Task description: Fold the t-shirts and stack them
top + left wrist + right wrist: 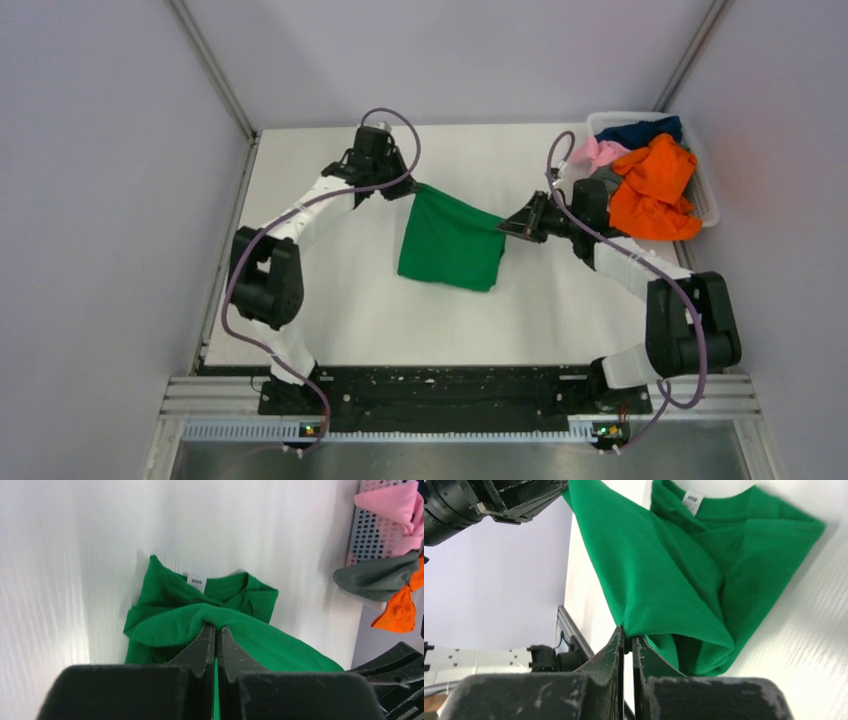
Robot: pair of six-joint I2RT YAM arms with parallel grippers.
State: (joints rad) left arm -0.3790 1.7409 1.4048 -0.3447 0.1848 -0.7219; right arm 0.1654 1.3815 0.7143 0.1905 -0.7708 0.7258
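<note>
Between two end effectors (412,187) (503,228), one green t-shirt (450,245).

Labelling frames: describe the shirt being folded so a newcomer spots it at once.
Start at the white table. Near its middle, a green t-shirt is pinched at two corners by the left claw and right claw. It is the only green one, and the only shirt outside the white basket at the far right.

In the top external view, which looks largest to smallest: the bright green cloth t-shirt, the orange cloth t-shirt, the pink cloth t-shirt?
1. bright green cloth t-shirt, only slightly ahead.
2. orange cloth t-shirt.
3. pink cloth t-shirt, partly covered, clearly smallest.
</note>
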